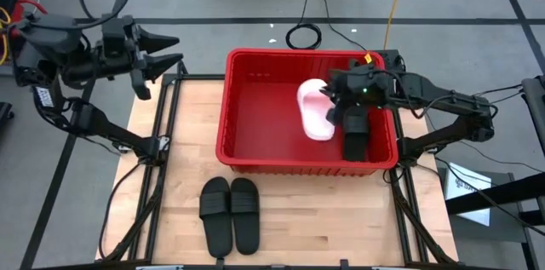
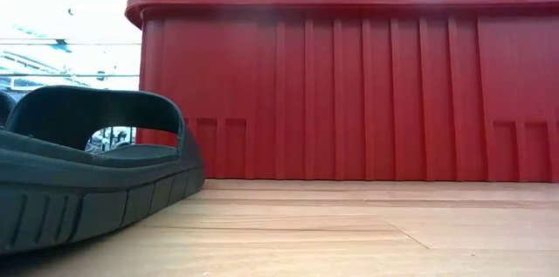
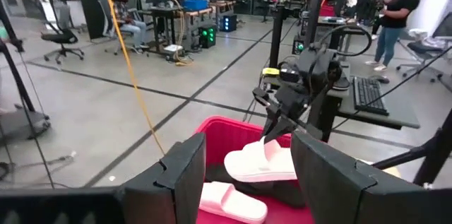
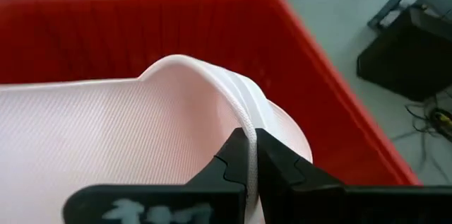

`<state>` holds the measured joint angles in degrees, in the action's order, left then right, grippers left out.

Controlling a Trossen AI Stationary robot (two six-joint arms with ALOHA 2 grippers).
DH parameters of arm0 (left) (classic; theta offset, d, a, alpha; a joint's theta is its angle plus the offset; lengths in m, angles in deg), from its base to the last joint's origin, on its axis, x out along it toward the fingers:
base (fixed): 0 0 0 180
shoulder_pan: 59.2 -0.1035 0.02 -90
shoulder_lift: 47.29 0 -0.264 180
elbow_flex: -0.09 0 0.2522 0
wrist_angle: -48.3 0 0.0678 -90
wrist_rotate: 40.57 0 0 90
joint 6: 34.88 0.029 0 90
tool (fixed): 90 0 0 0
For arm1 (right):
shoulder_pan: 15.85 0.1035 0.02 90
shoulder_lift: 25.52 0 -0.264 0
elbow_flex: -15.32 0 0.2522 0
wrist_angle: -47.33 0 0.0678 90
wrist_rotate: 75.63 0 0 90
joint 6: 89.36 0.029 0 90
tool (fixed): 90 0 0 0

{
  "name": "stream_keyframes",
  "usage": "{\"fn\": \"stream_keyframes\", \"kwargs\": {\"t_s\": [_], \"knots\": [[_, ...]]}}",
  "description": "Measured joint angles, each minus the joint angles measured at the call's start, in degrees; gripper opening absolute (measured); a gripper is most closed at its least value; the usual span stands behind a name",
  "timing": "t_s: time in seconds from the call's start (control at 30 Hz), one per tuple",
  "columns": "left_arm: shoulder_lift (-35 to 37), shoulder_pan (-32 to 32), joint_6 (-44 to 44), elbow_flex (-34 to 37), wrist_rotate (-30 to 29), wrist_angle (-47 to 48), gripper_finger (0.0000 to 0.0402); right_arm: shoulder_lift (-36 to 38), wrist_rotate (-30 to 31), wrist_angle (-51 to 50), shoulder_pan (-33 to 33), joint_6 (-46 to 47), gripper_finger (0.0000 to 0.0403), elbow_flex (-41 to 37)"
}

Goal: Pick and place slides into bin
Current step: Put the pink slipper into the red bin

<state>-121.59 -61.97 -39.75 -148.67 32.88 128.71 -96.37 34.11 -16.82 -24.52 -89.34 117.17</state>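
2 black slides point(image 1: 229, 213) sit side by side on the tabletop at 6 o'clock from the red bin point(image 1: 255, 156), not yet picked. Right gripper point(image 4: 251, 155) is pinched tight on the strap edge of a pink slide point(image 1: 316, 110), holding it over the bin, probably so it drops clear of the rim. Another pink slide point(image 3: 232, 201) already lies inside. Left gripper point(image 1: 168, 54) waits at 10 o'clock, jaws apart, nothing in them.

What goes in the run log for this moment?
right gripper: shut on pink slide, over bin | left gripper: open, idle off table | black pair: on table
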Motion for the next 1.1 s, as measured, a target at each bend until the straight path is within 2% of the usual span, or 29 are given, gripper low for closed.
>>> {"fn": "stream_keyframes", "kwargs": {"t_s": [0.17,0.37,0.47,0.7,0.87,1.1], "knots": [[-0.4,-1.2,-1.6,0.0,0.6,-0.8,0.0205,0.0,1.3,-8.3,0.0,-4.1,0.0004,0.0],[-0.4,-2.1,-1.6,0.0,0.4,-2.7,0.0205,0.6,1.2,-7.8,-1.8,-6.8,0.0004,-5.5],[-0.4,-2.1,-1.3,0.0,0.1,-2.7,0.0205,1.1,1.0,-5.6,-2.5,-7.6,0.0004,-10.3],[-0.7,-2.1,-1.3,0.0,-0.3,-1.9,0.0205,3.5,-2.0,8.9,-2.8,-9.8,0.0003,-22.7],[-0.7,-2.1,-1.7,0.0,-0.3,-1.8,0.0205,4.1,-3.4,9.9,-3.0,-8.7,0.0001,-28.8],[-0.7,-2.1,-2.0,0.0,-0.5,-1.8,0.0205,4.3,-3.8,12.0,-3.6,-9.9,0.0001,-33.5]]}}
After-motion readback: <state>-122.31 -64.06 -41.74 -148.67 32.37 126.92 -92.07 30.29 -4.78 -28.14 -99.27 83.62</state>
